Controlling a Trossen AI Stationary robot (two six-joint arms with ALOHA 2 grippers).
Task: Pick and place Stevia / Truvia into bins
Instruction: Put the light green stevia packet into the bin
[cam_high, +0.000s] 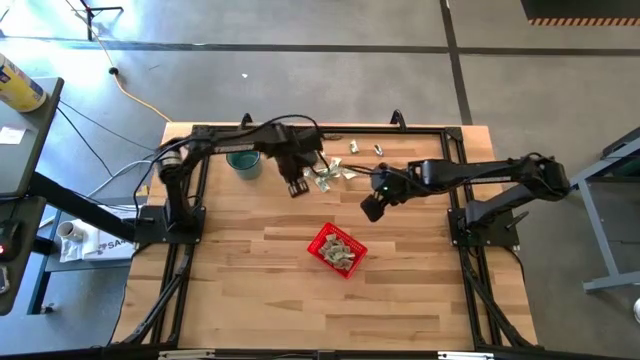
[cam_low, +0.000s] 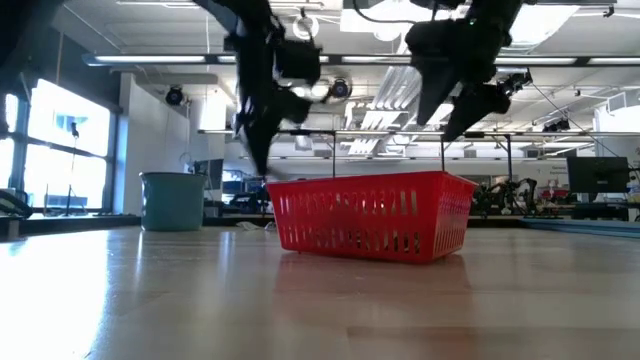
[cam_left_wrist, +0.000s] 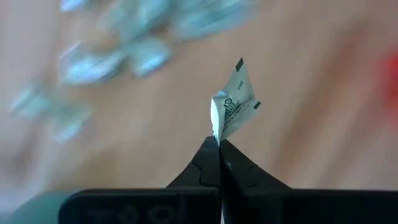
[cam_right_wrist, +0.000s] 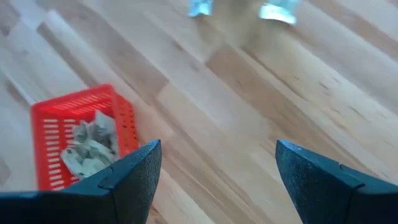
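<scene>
Sachet in left end effector, wrist-view only.

One camera is looking straight down on the whole pale wooden plank surface, another is sitting at its level facing the room, and both, with the right wrist camera hovering close above, are sharing the small square red mesh-walled plastic basket.

One small pale green and white sachet sticks up, pinched at its corner and a bit crumpled. More sachets lie in a loose heap at the back of the surface. The square red basket sits near the middle, turned at a slant, with several sachets inside
</scene>
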